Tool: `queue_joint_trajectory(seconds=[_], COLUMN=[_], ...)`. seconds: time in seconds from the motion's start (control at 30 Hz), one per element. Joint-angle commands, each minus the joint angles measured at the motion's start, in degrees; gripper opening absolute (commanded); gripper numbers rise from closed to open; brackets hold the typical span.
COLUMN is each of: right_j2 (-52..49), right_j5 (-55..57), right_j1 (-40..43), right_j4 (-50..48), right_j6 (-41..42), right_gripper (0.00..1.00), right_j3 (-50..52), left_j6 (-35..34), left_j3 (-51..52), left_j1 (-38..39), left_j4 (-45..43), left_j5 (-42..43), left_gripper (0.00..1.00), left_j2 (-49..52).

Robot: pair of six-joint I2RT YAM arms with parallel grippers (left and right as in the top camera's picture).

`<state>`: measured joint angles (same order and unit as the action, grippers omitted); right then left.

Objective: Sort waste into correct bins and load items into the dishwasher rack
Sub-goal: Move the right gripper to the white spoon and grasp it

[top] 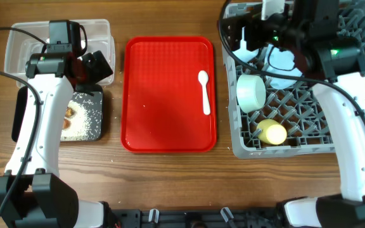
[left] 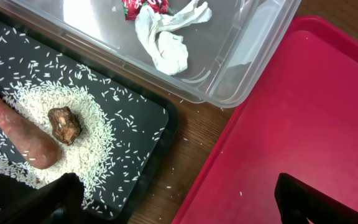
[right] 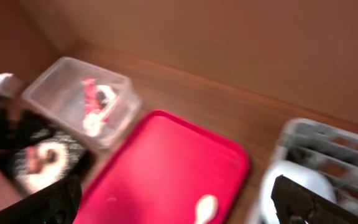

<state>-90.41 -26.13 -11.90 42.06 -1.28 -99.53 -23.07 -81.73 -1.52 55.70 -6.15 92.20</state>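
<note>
Plainly, the right pincer [right: 176,186] is seen spread wide with nothing between its fingers, though its view is smeared by blur. It hangs above the far part of the rack [top: 284,151]. The left pincer [left: 176,186] is likewise spread and empty, poised near where the black tray [left: 154,112] meets the clear tub [left: 253,43].

The wrapper [left: 143,6] and tissue [left: 166,37] are found in the tub. The carrot piece [left: 17,134], brown lump [left: 64,124] and rice [left: 98,134] are found in the black tray, so the waste is judged sorted. A bowl [top: 251,92] and a yellow cup [top: 272,133] are lodged in the rack.

The white spoon [top: 203,92] is left alone on the red tray [top: 163,120], its bowl end turned away from the robot, well apart from both arms. It is judged the next thing to be loaded. It would best be taken by the right pincer, with the fingers set across the thin handle. They should be closed gently, since light plastic may skid on a smooth tray. The spoon should then be lifted clear of the rim before being carried to a free gap between pegs.
</note>
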Motion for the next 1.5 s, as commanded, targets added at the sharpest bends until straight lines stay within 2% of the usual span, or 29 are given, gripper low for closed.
queue_joint_trajectory(seconds=[0.0, 0.1, 0.27, 0.43, 0.67, 0.73, 0.83, 0.97, 1.3, 1.47], right_j2=[-4.79, -8.81, -13.68, -19.3, -27.74, -29.44, -30.75, -32.85, -37.33, -39.5], right_j5=[-6.38, -0.52, 0.0, 2.84, 21.86, 29.62, 35.3, 35.32, 31.04, 28.59], right_j1=[-2.56, -6.1, -8.48, -9.97, -15.47, -16.98, -17.77, -17.16, -15.47, -13.68], right_j4=[-1.36, -2.23, -7.48, -10.58, -8.61, -7.3, -4.48, -2.14, -2.45, -2.58], right_j6=[4.74, 10.34, 18.73, 19.54, 20.46, 24.24, 28.22, 30.27, 33.53, 35.95], right_gripper=[1.0, 1.0, 1.0, 0.99, 0.87, 0.86, 0.85, 0.82, 0.61, 0.54], right_j3=[-0.2, -0.2, -0.2, -0.2, -0.2, -0.2, -0.2, -0.11, 0.66, 0.66], left_j6=[0.31, 0.31, 0.31, 0.31, 0.31, 0.31, 0.31, 0.31, 0.31, 0.31], left_j3=[-0.68, -0.68, -0.68, -0.68, -0.68, -0.68, -0.68, -0.68, -0.68, -0.68], left_j1=[-0.37, -0.37, -0.37, -0.37, -0.37, -0.37, -0.37, -0.37, -0.37, -0.37], left_j4=[-0.13, -0.13, -0.13, -0.13, -0.13, -0.13, -0.13, -0.13, -0.13, -0.13], left_j5=[-0.37, -0.37, -0.37, -0.37, -0.35, -0.37, -0.37, -0.37, -0.35, -0.37], left_gripper=[1.0, 1.0, 1.0, 1.0, 1.0, 1.0, 1.0, 1.0, 1.0, 1.0], left_j2=[-0.26, -0.26, -0.26, -0.26, -0.26, -0.26, -0.26, -0.26, -0.26, -0.26])
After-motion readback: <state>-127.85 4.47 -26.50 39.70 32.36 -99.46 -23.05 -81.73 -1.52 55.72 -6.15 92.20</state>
